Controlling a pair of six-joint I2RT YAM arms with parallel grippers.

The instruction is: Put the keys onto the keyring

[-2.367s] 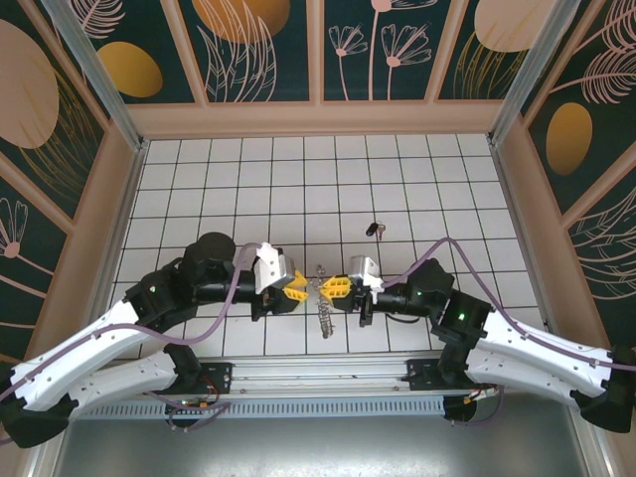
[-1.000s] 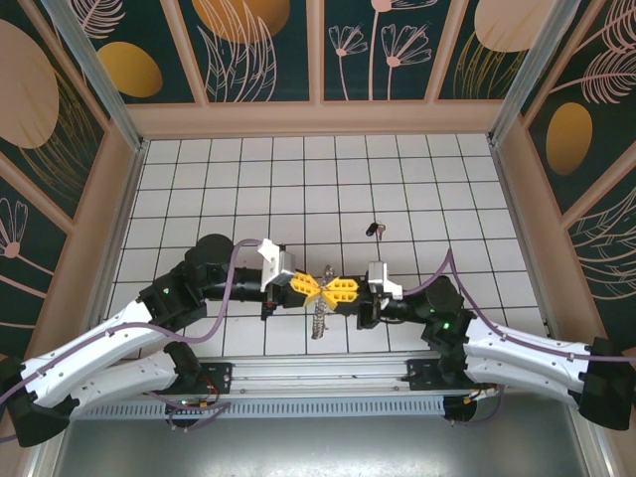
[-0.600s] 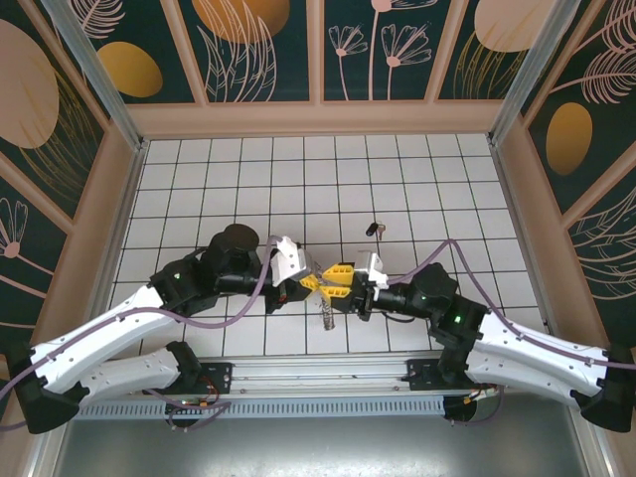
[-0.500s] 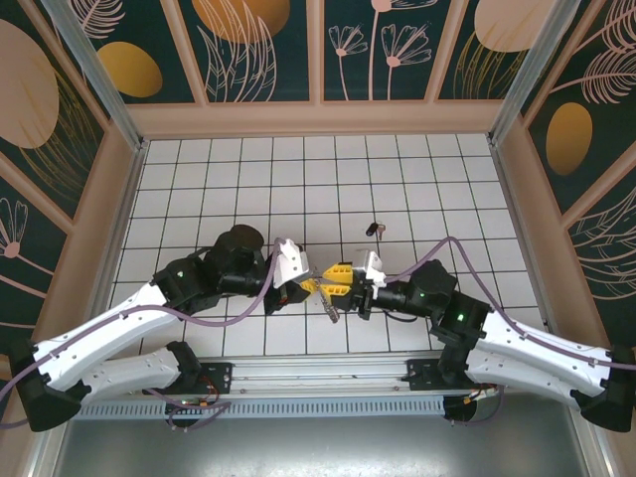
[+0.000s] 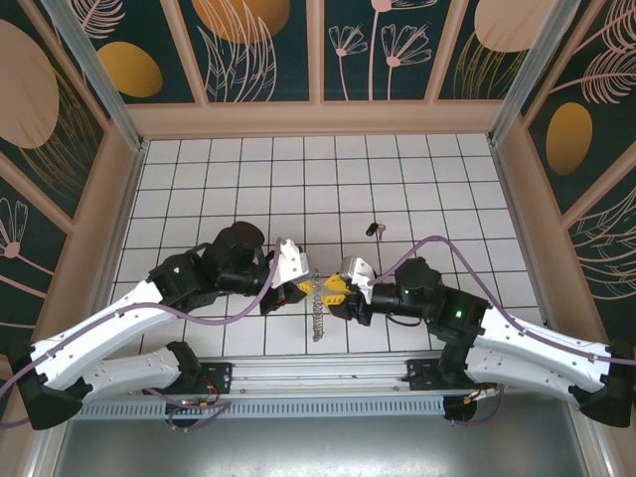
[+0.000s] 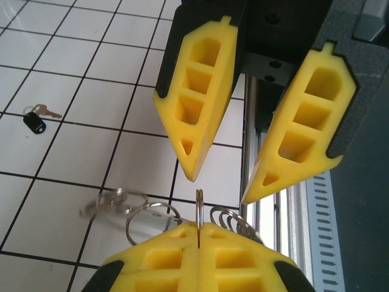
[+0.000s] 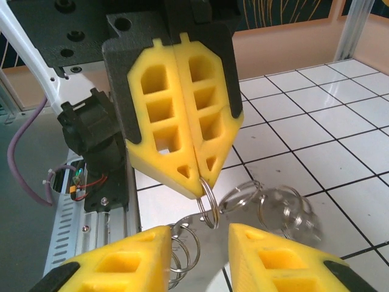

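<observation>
Close to near edge of table (image 5: pixel 248 179), about midway along it, both grippers meet tip to tip. Tight clamp by left gripper (image 5: pixel 301 288) on one thin ring of keyring (image 5: pixel 318 306). Rest of linked rings hang below the pinch, and I cannot tell whether the lowest touch the tiles. Partly parted right gripper (image 5: pixel 334 290) sits around the same ring, one jaw each side, and I see a gap on both sides. Beyond them keys (image 5: pixel 374 229) lie flat on tiles, toward far edge and slightly right, well apart from keyring: dark fob with small metal key beside it.
</observation>
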